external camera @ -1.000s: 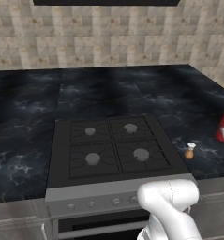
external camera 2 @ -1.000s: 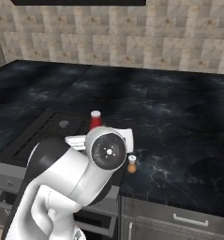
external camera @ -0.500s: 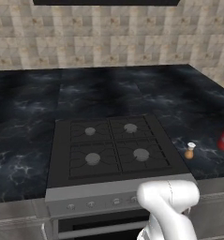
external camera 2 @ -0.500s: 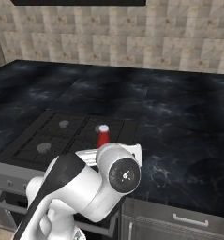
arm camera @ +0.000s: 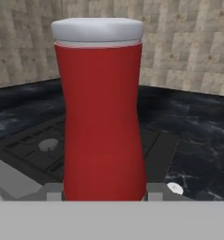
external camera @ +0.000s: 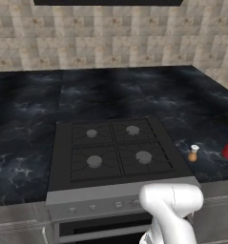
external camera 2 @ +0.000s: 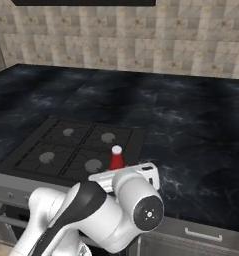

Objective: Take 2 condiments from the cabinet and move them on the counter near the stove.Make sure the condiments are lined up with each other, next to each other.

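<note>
1. We find the gripper (arm camera: 104,199) clamped on the red bottle (arm camera: 101,112), which stands upright between its jaws, cap up; we judge that grip suits setting it down standing.
2. In the right base view the red bottle (external camera 2: 116,158) sits above the stove's (external camera 2: 66,150) right front corner, held off the counter (external camera 2: 201,145).
3. The orange bottle (external camera: 193,153) stands upright on the counter (external camera: 20,119), just right of the stove (external camera: 110,147), evidently as the marker for the row.
4. We judge the red bottle must come down right of the stove, beside the orange one; a knock could topple it.
</note>
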### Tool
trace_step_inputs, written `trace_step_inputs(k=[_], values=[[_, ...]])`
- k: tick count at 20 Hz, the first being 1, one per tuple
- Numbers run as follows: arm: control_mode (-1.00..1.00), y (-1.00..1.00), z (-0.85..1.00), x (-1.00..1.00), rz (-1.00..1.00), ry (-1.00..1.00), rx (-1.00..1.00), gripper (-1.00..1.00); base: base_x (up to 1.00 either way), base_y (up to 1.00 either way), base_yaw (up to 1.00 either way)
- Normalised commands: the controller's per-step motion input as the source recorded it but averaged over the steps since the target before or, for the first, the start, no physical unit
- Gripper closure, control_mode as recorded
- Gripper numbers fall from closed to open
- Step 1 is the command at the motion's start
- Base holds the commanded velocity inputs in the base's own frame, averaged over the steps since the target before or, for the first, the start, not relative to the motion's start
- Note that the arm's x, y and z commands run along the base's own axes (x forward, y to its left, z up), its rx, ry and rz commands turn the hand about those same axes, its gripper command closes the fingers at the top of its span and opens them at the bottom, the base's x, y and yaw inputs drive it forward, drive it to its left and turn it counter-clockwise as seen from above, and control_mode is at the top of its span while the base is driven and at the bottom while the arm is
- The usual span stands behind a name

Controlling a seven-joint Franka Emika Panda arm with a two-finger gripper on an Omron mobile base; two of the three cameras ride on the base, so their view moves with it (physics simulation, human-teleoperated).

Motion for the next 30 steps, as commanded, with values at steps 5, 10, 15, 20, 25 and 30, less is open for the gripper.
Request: trace_step_inputs(k=[5,10,15,20,25,30], values=[[-1.0,0.0,-0.06,0.0,0.03,0.0,0.0,1.0,0.0,0.0,0.0],[-1.0,-0.04,-0.19,0.0,0.05,0.01,0.0,1.0,0.0,0.0,0.0],[-1.0,-0.07,-0.3,0.0,0.05,0.0,0.0,1.0,0.0,0.0,0.0],[-1.0,-0.1,-0.24,0.06,0.04,0.0,0.0,1.0,0.0,0.0,0.0],[-1.0,-0.06,-0.15,0.13,0.04,0.0,0.01,1.0,0.0,0.0,0.0],[-1.0,-0.08,-0.13,0.14,0.04,0.0,0.04,1.0,0.0,0.0,0.0]])
